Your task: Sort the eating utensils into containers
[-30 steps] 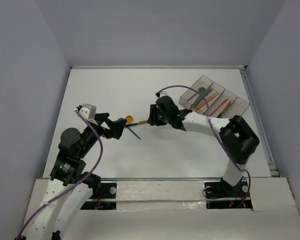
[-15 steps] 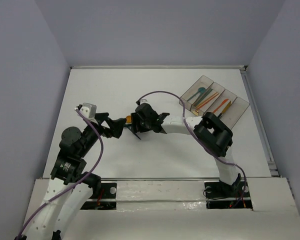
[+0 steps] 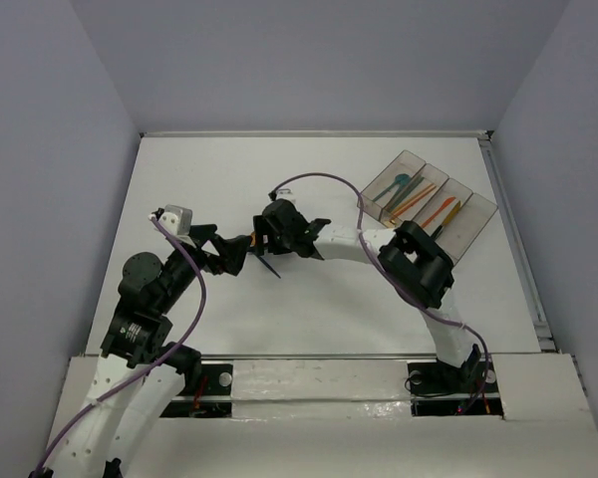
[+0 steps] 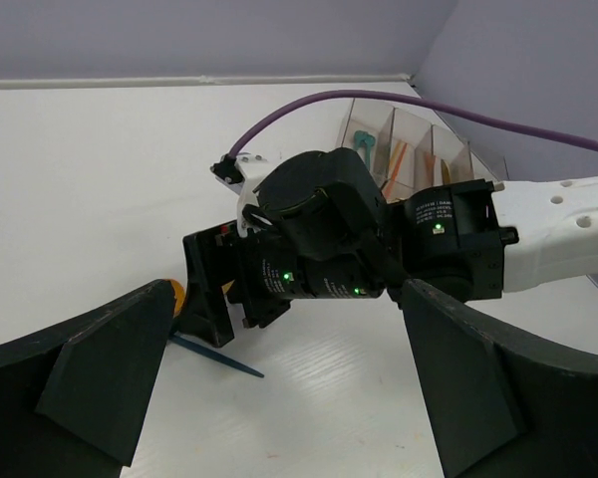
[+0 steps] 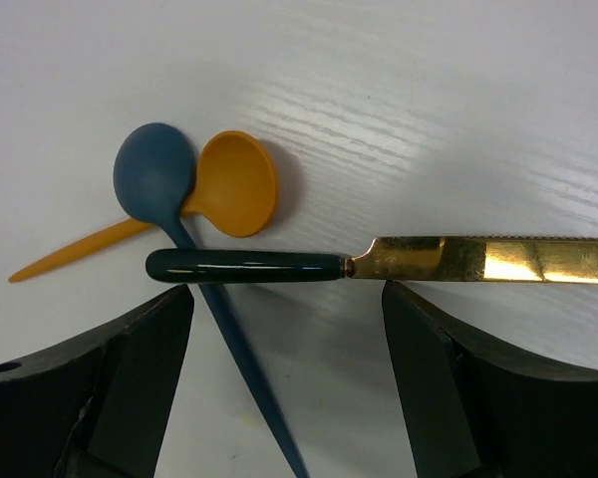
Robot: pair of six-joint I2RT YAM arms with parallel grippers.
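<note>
Gold-bladed, dark-handled knife (image 5: 379, 261) now lies framed by the right gripper (image 5: 286, 299). One second ago this gripper hung nearer the bins (image 3: 478, 211); it has since swung left across the table (image 3: 379, 309) to the loose utensils, spreading its jaws on the way. The jaws stand released and wide, holding nothing. Judgement: a fresh pick is being set up, and the knife is the likely target, since it lies uppermost. Its handle crosses the stem of the blue spoon (image 5: 154, 179), whose bowl in turn overlaps the neck of the orange spoon (image 5: 237, 184). All three rest on the table, well apart from the bins, where several utensils are already sorted. Obstruction: the left gripper (image 3: 231, 257), also released and empty, sits just beside the pile, facing the right wrist at close quarters. A descent here risks contact between the two arms, and closing on the handle may drag the blue spoon beneath it.
</note>
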